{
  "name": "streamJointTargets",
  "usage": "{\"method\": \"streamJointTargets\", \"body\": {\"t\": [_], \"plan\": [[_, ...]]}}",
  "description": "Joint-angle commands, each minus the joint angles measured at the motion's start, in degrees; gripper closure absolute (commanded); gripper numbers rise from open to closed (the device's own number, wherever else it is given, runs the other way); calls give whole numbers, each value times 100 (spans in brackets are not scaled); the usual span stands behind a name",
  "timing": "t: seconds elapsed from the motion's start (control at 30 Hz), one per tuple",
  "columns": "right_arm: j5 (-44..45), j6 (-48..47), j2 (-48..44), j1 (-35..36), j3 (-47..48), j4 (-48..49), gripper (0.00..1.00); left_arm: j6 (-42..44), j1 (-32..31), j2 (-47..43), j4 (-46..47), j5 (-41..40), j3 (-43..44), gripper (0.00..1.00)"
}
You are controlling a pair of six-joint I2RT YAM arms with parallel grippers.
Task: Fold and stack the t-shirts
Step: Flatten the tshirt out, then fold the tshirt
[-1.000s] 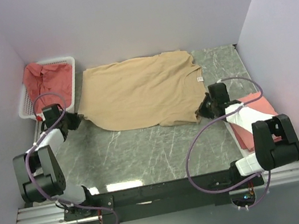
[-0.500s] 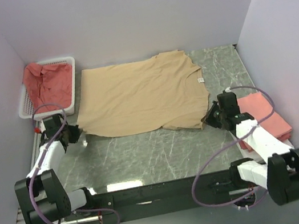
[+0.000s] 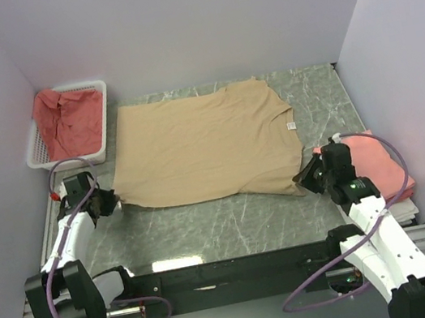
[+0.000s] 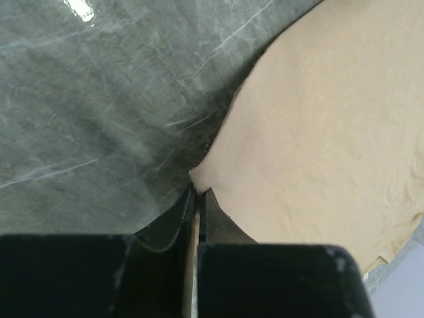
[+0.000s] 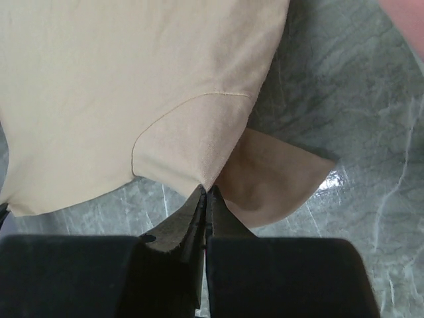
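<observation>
On the grey-green marbled tabletop [image 3: 207, 222] between lilac walls [image 3: 173, 26], I see left gripper [image 3: 113, 201] and right gripper [image 3: 306, 178] each clamping a near corner of the flat tan cloth t-shirt [image 3: 202, 144].

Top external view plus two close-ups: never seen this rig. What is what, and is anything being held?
The top external view looks down from above and behind two robot arms bolted at the near edge of a table, grey-green and marbled. The other two pictures come from a camera on each arm's wrist, looking along its own two fingers.

A tan t-shirt lies spread flat on the table. The left gripper pinches its near left corner. The right gripper pinches the sleeve at its near right, where a flap of cloth is turned under. Both pairs of jaws are closed on the cloth.

At the far left, a white mesh basket holds a crumpled salmon-pink shirt. At the right, beside the right arm, lies a coral shirt that looks folded.
</observation>
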Motion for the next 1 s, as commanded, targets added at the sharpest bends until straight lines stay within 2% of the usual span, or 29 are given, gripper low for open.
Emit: {"method": "streamJointTargets", "body": {"t": [0.0,0.33,0.7,0.97], "plan": [[104,-51,100,-38,259,-123,97,179,18,-55,205,-121,-17,92],[175,-60,1893,-38,874,941,100,-14,-87,1658,637,160,826,95],[219,28,3221,-38,1796,1240,100,-208,-246,2195,303,37,1740,95],[149,37,4038,-73,2518,1284,100,-217,-316,2915,49,-42,2566,96]]}}
